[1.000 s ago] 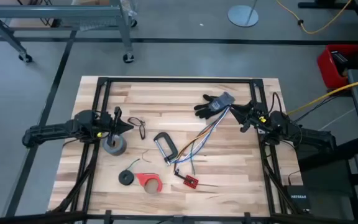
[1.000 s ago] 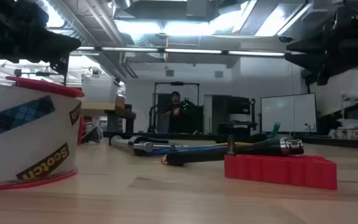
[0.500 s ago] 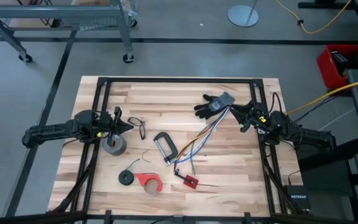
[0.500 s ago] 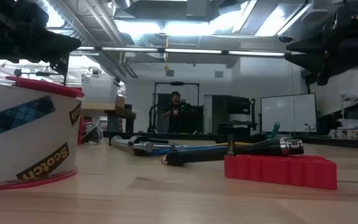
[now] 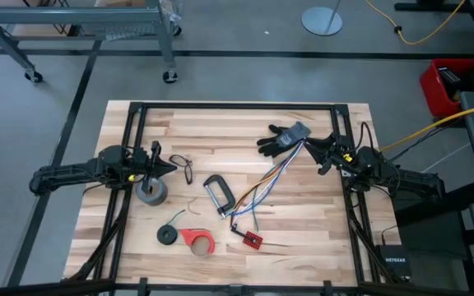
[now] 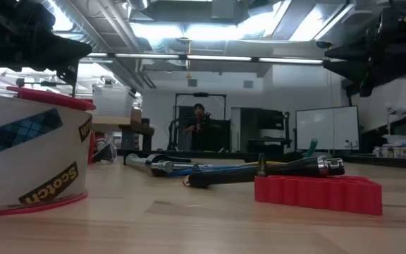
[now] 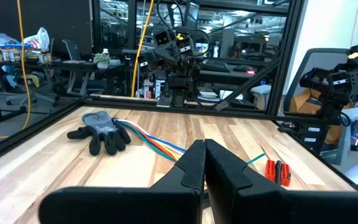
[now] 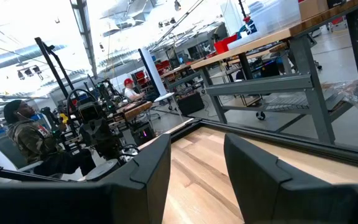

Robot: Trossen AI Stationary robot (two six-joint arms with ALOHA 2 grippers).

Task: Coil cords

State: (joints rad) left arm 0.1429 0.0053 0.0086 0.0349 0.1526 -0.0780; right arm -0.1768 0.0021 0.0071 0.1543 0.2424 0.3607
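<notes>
The cord shows in the high view as a small flat black round coil lying flat on the table near the front left. Its thin green tail runs from it toward the far side. My left gripper is shut and empty above the table's left side, beyond the coil and a grey tape roll. In the left wrist view its fingers are closed together. My right gripper is open and empty at the table's right, beside a black glove. Its fingers stand apart in the right wrist view.
A multicoloured wire bundle runs from the glove to a small red board. A metal C-clamp lies at mid-table and glasses lie by my left gripper. A red tape dispenser sits beside the coil. A person sits beyond the table.
</notes>
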